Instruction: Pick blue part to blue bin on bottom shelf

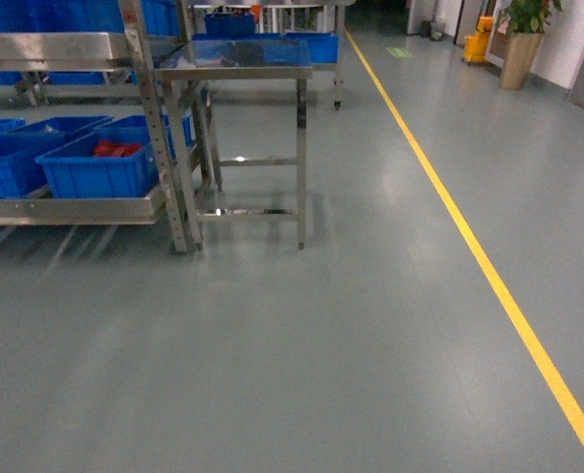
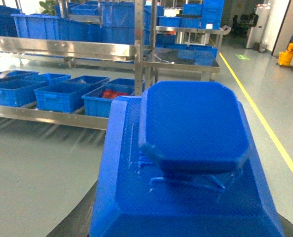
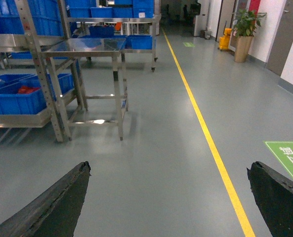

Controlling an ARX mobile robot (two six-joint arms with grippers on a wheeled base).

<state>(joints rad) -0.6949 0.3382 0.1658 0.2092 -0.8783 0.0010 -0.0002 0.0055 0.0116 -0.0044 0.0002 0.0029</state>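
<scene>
The blue part (image 2: 193, 131), a flat textured piece with clipped corners resting on a broader blue sloped base, fills the lower middle of the left wrist view, close under that camera. The fingers of the left gripper are closed on the part. The right gripper (image 3: 168, 197) is seen spread wide, its two dark fingers (image 3: 57, 202) at opposite lower corners of the right wrist view with only bare grey floor (image 1: 301, 374) between them. Neither gripper is caught by the head view. The stainless-steel rack (image 1: 154, 128) is taken as the landmark: in the head view it stands at the upper left. On its bottom shelf (image 1: 70, 209), blue bins are lined side by side, and the bin nearest the rack's corner post (image 1: 102, 166) is seen to hold red items (image 1: 117, 149). Just beside the rack, on its right, a small steel table (image 1: 237, 59) is placed. Further right of the rack a yellow floor line (image 1: 469, 246) is run along the aisle, and far beyond it a potted plant (image 1: 523, 39) is set against the wall.
</scene>
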